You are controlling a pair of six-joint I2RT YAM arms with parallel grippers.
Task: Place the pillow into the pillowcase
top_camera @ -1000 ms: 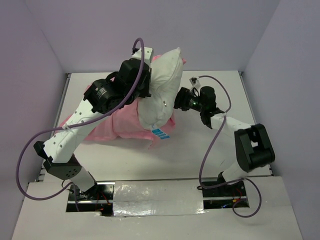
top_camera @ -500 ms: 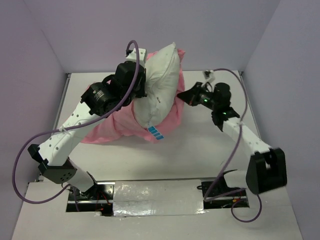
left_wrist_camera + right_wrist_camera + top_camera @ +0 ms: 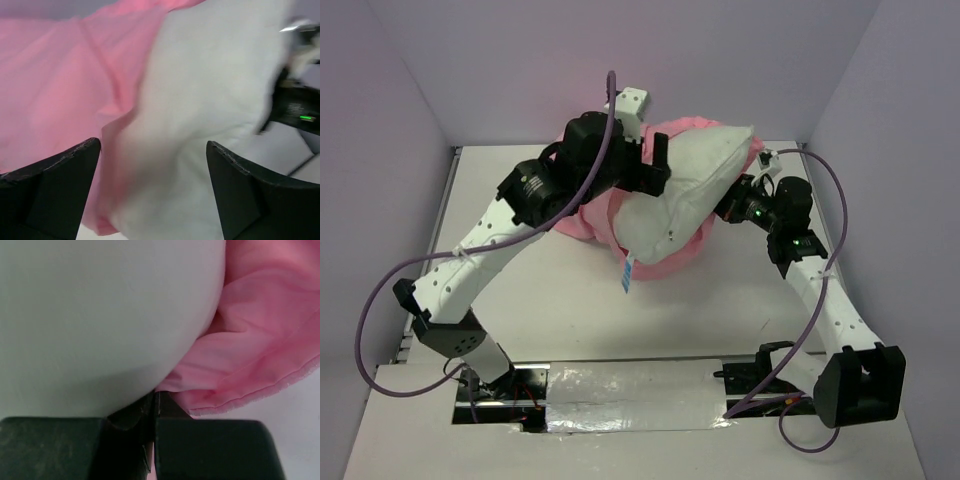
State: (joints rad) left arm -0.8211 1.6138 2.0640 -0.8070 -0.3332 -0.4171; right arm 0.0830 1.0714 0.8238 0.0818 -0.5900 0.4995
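pillow [image 3: 695,190], counter [image 3: 550,300] 12 o'clock, raised and mostly bare, pillowcase [image 3: 678,262] spread behind it; left pincer [image 3: 152,145] released, right pincer [image 3: 155,400] clenched at their seam, hold unclear; insertion judged barely begun.

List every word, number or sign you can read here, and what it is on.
Nothing can be read.
Blue-white tag on the pillow: print too small to read.
Pale marking on the black housing by the green light, left wrist view: blurred, unreadable.

Top view looks down from behind; 2 wrist views close on pillow [image 3: 695,185].
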